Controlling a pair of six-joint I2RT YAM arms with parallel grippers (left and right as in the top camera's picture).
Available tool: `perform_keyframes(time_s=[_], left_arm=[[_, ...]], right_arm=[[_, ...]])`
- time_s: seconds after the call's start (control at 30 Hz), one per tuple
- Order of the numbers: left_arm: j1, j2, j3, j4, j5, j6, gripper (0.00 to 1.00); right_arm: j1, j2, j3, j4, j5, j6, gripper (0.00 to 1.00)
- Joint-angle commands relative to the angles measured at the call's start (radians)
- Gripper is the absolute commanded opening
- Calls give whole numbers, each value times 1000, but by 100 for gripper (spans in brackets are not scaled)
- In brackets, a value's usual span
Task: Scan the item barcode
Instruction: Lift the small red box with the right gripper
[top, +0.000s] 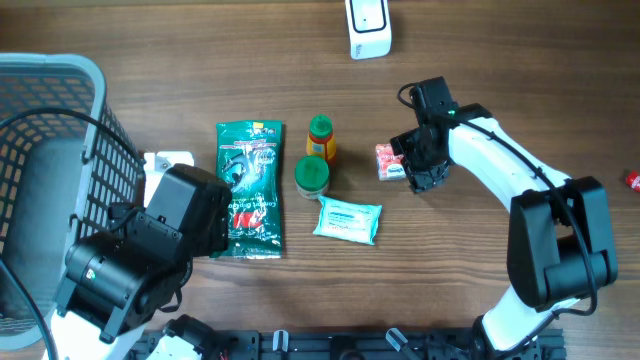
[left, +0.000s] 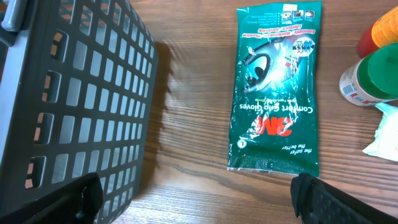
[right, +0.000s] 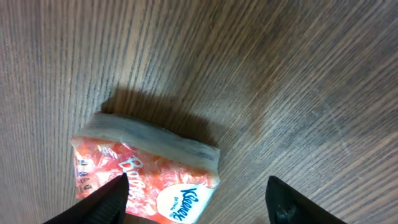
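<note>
Here, the right gripper (right: 196, 198) is holding its fingers (right: 104, 202) moderately apart, straddling the near end of the Kleenex tissue pack (right: 146, 177). One fingertip appears to be touching the pack's orange wrapper while the other is hanging well clear over bare wood, so nothing is being squeezed or lifted and the pack is lying flat on the table (right: 280, 74). That straddle is reading as a line-up for a pinch across the pack's width, and the soft wrapper will probably be needing a firm close. From above, the pack is sitting just beside the gripper, to the right of the orange bottle (top: 320, 138) and the green-lidded jar (top: 312, 175). The white scanner (top: 368, 28) is standing well apart at the far edge, presumably where the barcode is to be shown. The left gripper (left: 199, 202) is resting fully wide and holding nothing, hovering over wood beside the basket (left: 74, 93) with the 3M gloves pack (left: 277, 87) lying ahead of it, seemingly parked out of the way. A wipes packet (top: 347, 220) is lying nearer the robot.
</note>
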Motion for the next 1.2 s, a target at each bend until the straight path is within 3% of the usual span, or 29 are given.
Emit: perform_keyframes(time_s=[0.0, 0.2, 0.23, 0.3, 0.37, 0.43, 0.63, 0.7, 0.97, 1.17], left_arm=[[8, -1, -3, 0, 2, -17, 100], [8, -1, -3, 0, 2, -17, 100], [8, -1, -3, 0, 2, -17, 100], [8, -1, -3, 0, 2, -17, 100], [8, -1, -3, 0, 2, -17, 100], [8, -1, -3, 0, 2, -17, 100], [8, -1, -3, 0, 2, -17, 100], [8, -1, -3, 0, 1, -17, 100], [8, -1, -3, 0, 2, -17, 100], [8, -1, -3, 0, 2, -17, 100]], right_arm=[[6, 21, -8, 12, 23, 23, 69], [23, 96, -8, 45, -6, 23, 61], [27, 109, -8, 54, -19, 23, 56], [36, 130, -8, 73, -54, 23, 31], [42, 136, -8, 80, -52, 22, 15], [40, 135, -8, 79, -50, 15, 4], [-20, 90, -5, 79, -283, -270, 4], [-62, 53, -5, 79, -458, -437, 4], [-203, -14, -5, -12, -1194, -885, 5], [-218, -14, -5, -251, -1275, -940, 5]])
